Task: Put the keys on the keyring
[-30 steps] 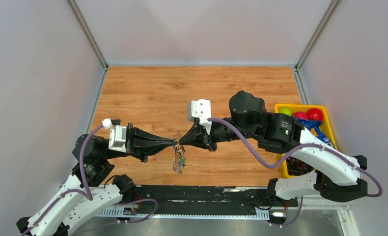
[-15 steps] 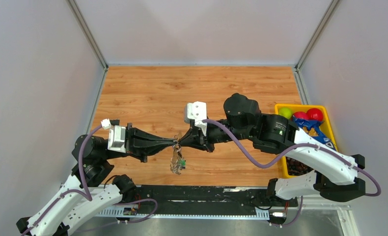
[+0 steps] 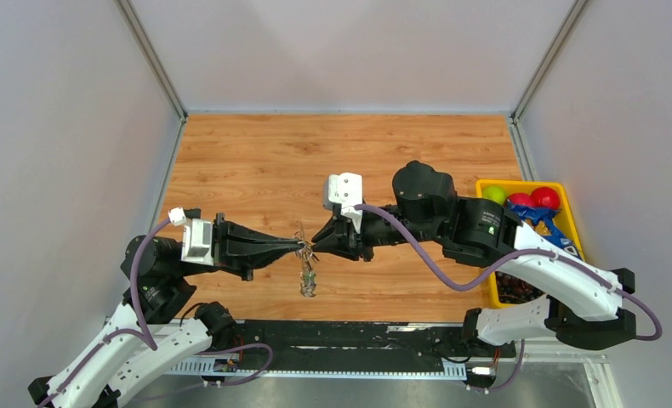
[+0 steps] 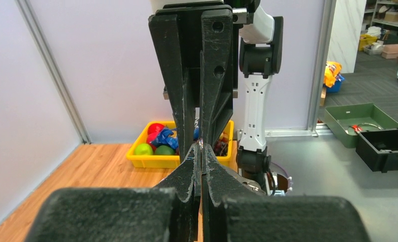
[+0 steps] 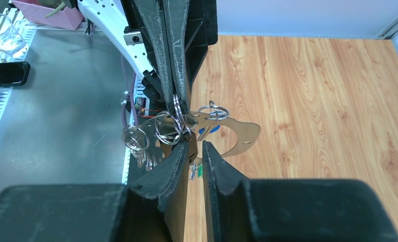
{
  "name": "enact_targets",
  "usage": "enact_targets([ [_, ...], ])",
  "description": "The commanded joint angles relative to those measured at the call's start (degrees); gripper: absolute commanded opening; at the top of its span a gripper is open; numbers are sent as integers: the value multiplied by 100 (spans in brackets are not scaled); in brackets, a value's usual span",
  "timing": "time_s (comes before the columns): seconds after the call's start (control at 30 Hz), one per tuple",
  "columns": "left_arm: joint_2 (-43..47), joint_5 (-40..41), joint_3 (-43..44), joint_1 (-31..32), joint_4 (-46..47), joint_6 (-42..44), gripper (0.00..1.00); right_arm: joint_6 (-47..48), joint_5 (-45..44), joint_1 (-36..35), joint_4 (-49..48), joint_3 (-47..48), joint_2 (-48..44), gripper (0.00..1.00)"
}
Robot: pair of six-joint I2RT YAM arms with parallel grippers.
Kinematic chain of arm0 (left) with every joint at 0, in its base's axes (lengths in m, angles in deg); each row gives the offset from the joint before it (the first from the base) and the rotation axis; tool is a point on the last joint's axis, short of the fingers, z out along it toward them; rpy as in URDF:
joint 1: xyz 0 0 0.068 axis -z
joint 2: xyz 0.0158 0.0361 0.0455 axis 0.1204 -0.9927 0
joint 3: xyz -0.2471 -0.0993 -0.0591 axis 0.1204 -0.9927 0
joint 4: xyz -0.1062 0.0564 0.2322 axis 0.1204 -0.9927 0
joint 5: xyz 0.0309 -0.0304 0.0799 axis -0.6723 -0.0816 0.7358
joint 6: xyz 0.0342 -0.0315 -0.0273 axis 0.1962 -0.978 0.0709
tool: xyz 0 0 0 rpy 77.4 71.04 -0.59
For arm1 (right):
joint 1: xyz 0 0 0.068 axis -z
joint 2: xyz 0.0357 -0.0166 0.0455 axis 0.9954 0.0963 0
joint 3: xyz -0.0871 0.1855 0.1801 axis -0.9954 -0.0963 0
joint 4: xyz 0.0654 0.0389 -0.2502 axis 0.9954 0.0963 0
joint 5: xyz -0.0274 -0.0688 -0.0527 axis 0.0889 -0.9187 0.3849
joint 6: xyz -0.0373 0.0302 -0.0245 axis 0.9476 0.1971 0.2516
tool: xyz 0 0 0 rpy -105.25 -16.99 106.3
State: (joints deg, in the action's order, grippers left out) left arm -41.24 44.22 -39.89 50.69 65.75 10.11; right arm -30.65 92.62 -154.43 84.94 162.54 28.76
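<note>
My left gripper (image 3: pixel 300 247) is shut on the keyring (image 3: pixel 304 253), a bunch of thin silvery loops held above the table. In the right wrist view the left fingers (image 5: pixel 171 60) come down from the top and pinch the keyring (image 5: pixel 179 115). More loops (image 5: pixel 134 139), a flat brown piece (image 5: pixel 242 135) and a blue tag (image 5: pixel 210 129) hang off it. Small dangling bits (image 3: pixel 308 284) hang below; I cannot make out single keys. My right gripper (image 3: pixel 316 241) faces the left one, just right of the ring, its jaws a narrow gap apart with nothing between them (image 5: pixel 197 151). In the left wrist view the left gripper (image 4: pixel 201 150) shows shut.
A yellow bin (image 3: pixel 571 217) with coloured balls and toys stands at the table's right edge, under the right arm; it also shows in the left wrist view (image 4: pixel 147 160). A black rail (image 3: pixel 341 344) runs along the near edge. White walls enclose the wooden table (image 3: pixel 333 153).
The two gripper tips met at the ring before; now the right jaws have parted and let go. The left arm has risen slightly with the bunch hanging from it.
</note>
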Motion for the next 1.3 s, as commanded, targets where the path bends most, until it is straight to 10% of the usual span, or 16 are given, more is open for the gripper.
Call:
enact_targets([
  [0.0,56,63,153,1,422,-7,0,-30,-182,-28,-367,122,-234,21],
  [1.27,32,57,65,7,440,-2,0,58,670,-45,-611,384,49,25],
])
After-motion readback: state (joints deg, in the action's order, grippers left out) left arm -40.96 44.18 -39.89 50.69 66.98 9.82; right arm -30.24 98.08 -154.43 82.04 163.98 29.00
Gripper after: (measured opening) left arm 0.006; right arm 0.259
